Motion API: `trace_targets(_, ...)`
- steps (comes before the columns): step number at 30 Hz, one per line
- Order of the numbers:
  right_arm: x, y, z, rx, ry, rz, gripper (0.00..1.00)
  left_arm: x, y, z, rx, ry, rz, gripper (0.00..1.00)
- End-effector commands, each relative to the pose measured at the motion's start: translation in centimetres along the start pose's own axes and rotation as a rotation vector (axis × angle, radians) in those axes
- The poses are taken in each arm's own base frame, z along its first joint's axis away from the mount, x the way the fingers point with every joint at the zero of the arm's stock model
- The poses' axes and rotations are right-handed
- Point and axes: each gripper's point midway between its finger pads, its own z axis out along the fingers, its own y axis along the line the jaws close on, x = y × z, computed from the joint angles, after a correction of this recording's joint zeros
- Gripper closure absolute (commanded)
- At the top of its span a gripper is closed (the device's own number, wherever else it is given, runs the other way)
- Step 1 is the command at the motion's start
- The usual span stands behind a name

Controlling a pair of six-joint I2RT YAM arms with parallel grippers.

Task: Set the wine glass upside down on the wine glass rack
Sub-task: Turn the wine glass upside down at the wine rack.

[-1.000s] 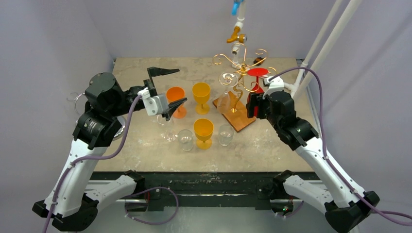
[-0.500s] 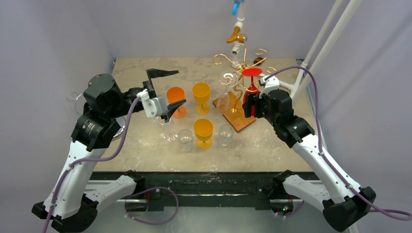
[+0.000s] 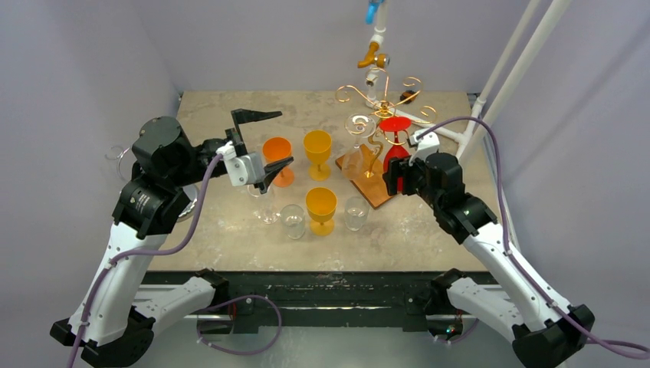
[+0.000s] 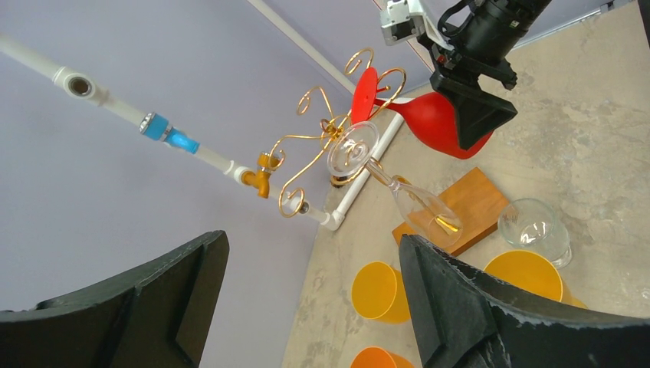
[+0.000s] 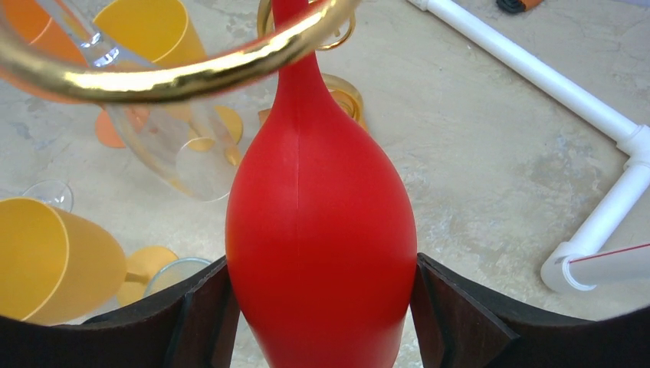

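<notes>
- Right pincer (image 5: pixel 323 310) is clamped on the bowl of the red wine glass (image 5: pixel 320 215), with one dark finger pressing each side.
- Red wine glass is upside down: bowl low, stem up, round foot on top. It is held at the right side of the rack (image 3: pixel 377 188), above the counter (image 3: pixel 429 226).
- Right wrist view: a gold wire loop of the rack crosses in front of the stem near the foot. Cannot tell whether the foot rests on the loop.
- Rack is gold scrollwork on a wooden base, at the back right of the counter.
- Clear glass (image 4: pixel 420 208) hangs on the rack, foot up in a loop, tilted, bowl over the wooden base.
- Left pincer (image 3: pixel 287 136) is wide apart and holds nothing. It hovers over the left-centre of the counter, near the orange cup (image 3: pixel 274 149).
- Standing on the counter left of the rack: rear yellow goblet (image 3: pixel 317 146) and front yellow goblet (image 3: pixel 321 205). The left small glass (image 3: pixel 292 220) and right small glass (image 3: pixel 355 212) flank the front one.
- White pipe (image 5: pixel 529 73) lies on the counter beyond the red wine glass.
</notes>
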Motion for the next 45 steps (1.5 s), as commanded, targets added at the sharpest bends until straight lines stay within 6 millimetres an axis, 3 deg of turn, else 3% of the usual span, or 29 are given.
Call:
trace_targets(1,-1.7,0.5,-0.6,-0.038,-0.088,-0.02,0.47,-1.1,0.2,-0.2,-0.001,-0.031,0.034,0.12)
trace_targets(17,-1.7,1.6,-0.7,-0.11,-0.14,-0.041,0.51,-0.8,0.1,-0.2,0.002,-0.02,0.039,0.12)
trace_targets(45,-1.3,0.5,-2.7,-0.072,-0.299,0.147,0.53,-0.1,-0.3,-0.1,0.01,-0.006,0.037,0.12)
